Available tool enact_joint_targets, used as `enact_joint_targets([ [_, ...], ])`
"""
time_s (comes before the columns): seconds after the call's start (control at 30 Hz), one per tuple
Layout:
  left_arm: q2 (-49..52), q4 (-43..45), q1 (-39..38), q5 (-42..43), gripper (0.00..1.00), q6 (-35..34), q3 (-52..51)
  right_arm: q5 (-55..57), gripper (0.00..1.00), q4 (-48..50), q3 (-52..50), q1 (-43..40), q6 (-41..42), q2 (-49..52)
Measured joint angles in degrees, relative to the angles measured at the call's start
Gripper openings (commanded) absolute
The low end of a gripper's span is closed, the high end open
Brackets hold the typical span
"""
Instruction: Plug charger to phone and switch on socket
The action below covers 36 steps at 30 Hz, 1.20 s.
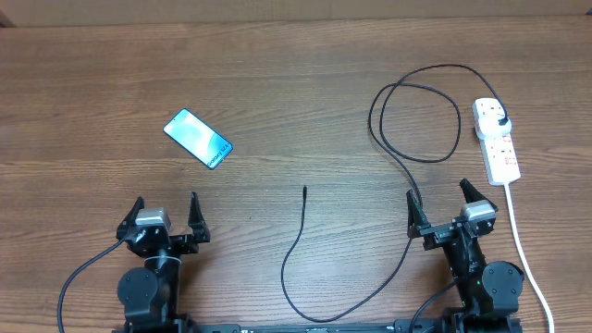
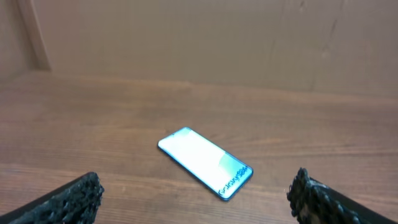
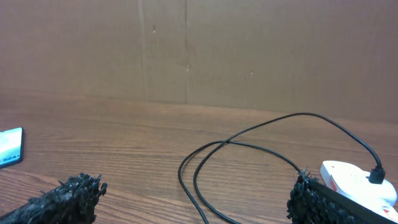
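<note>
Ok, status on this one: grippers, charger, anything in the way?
Left gripper, right gripper open, empty. Charger plugged into socket; connector tip lies loose, apart from phone. Nothing between them.

Dark lettering runs along the near end of the pale blue screen of the phone (image 2: 205, 163) in the left wrist view. It appears to read "Galaxy S24", though the characters are soft. From overhead the same line is too small to make out, and the right wrist view catches only a cropped corner of the screen with a few illegible marks. Red markings on the white socket (image 1: 497, 141) form no legible word or figure.
</note>
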Motion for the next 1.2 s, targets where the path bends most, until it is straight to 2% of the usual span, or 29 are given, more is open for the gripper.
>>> enact_joint_targets([
  [0.1, 0.59, -6.75, 0.0, -0.63, 1.0, 0.0, 3.65, 0.02, 1.0, 0.02, 0.0, 0.0, 0.04, 0.0],
  [0.23, 5.22, -8.22, 0.0, -1.64, 1.0, 0.0, 10.54, 0.02, 1.0, 0.0, 0.0, 0.0, 0.0, 0.0],
  [0.33, 12.37, -8.57, 0.0, -1.97, 1.0, 0.0, 17.18, -0.02, 1.0, 0.02, 0.0, 0.0, 0.02, 0.0],
  [0.53, 35.56, -14.78, 0.0, -2.36, 1.0, -2.08, 34.49, -0.02, 1.0, -0.02, 0.0, -0.02, 0.02, -0.04],
  [0.67, 53.05, -28.39, 0.0, -2.08, 1.0, -4.9, 52.63, -0.02, 1.0, 0.09, 0.0, 0.0, 0.02, -0.11],
  [0.7, 59.65, -34.12, 0.0, -0.5, 0.99, -4.98, 60.52, -0.02, 1.0, 0.0, 0.0, -0.02, 0.0, -0.15],
  [0.8, 69.48, -41.0, 0.0, 4.85, 1.0, -4.96, 71.69, -0.02, 1.0, 0.02, 0.0, -0.02, 0.02, -0.15],
  [1.0, 79.23, -43.06, 0.0, 11.58, 1.0, -6.03, 74.73, 0.0, 1.0, 0.04, 0.0, -0.02, 0.04, -0.15],
  [1.2, 86.12, -47.41, -1.03, 7.43, 1.0, -15.72, 75.41, -0.02, 1.0, 0.02, 0.0, 0.0, 0.02, -0.15],
])
